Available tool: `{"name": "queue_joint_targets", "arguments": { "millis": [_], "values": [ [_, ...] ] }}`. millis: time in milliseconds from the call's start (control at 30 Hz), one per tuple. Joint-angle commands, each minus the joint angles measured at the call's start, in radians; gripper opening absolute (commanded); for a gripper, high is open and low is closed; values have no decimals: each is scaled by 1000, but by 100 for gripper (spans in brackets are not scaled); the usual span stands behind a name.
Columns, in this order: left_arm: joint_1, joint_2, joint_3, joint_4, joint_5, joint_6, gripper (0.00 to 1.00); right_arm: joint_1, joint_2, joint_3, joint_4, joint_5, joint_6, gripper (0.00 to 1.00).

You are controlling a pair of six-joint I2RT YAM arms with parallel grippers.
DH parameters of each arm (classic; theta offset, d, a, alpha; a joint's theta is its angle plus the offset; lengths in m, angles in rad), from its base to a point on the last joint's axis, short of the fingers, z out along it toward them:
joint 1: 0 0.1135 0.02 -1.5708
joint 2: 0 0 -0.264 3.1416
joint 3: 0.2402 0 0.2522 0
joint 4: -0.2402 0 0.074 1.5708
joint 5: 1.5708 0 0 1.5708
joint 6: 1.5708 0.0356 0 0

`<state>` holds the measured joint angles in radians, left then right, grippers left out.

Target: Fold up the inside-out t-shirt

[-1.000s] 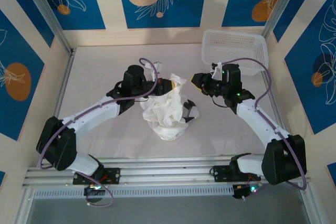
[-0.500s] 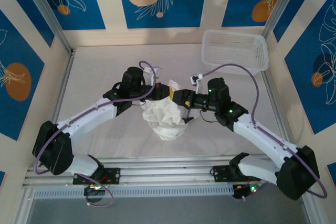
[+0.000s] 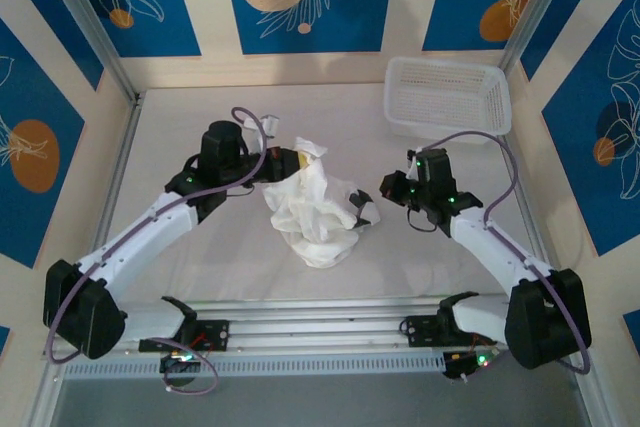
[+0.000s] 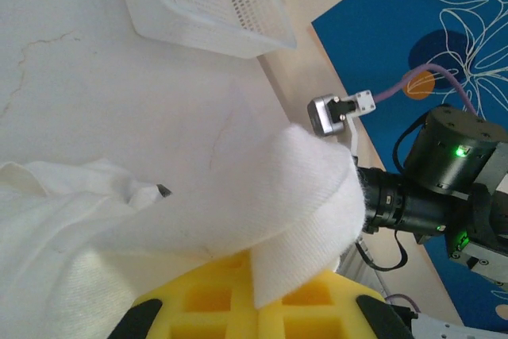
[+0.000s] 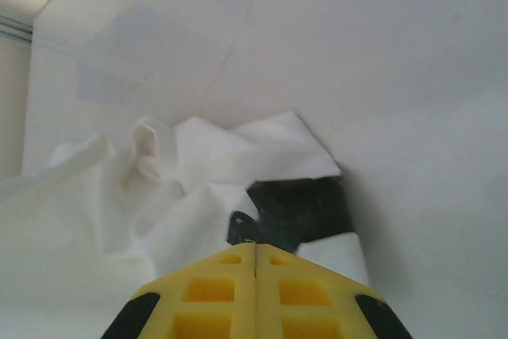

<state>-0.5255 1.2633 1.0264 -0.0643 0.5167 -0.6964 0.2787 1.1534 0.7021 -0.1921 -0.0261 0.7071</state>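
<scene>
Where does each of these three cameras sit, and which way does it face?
Top external: above and behind the arms, looking down on the table, the t-shirt, the basket, the left pincer and right pincer.
Left wrist: on the left arm, facing across toward the right arm; its left pincer grips the t-shirt.
Right wrist: on the right arm, looking down past its shut right pincer at the t-shirt.
Shared: all three see the t-shirt.

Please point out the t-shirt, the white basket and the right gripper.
t-shirt [image 3: 315, 217], top view, middle of the crumpled bundle.
white basket [image 3: 447, 95], top view, bare mesh floor.
right gripper [image 5: 255, 248], right wrist view, seam between its shut fingers.
</scene>
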Motion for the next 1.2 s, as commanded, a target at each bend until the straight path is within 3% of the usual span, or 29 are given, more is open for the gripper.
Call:
{"name": "queue_joint_targets", "arguments": {
  "millis": [0,100,233,333,367,400,467,533,667,867,1067,1167],
  "values": [
    [7,12,1,-35,37,28,0,8,-75,-3,30,-181,-22,13],
    [7,37,-1,-21,32,22,0,100,-101,-16,209,-348,102,50],
    [7,60,-12,35,44,-15,0,310,-81,38,264,-226,49,69],
    [7,64,-13,56,54,-30,0,386,-3,92,270,-141,-2,71],
    [7,62,-10,50,54,-28,0,391,33,114,265,-136,6,69],
    [7,59,-6,38,53,-20,0,393,70,141,254,-142,17,59],
    [8,50,0,5,40,2,0,393,122,189,219,-168,11,28],
    [9,36,1,-40,12,31,0,389,136,217,153,-113,-4,0],
    [32,7,-37,-63,0,39,0,301,84,164,63,29,-13,0],
    [51,-8,-57,-57,32,40,0,89,67,79,0,-40,-72,0],
    [53,0,-42,-58,48,44,0,24,69,45,4,-30,-89,0],
    [53,7,-40,-49,61,40,0,22,65,30,52,-138,-103,0]
  ]
}}
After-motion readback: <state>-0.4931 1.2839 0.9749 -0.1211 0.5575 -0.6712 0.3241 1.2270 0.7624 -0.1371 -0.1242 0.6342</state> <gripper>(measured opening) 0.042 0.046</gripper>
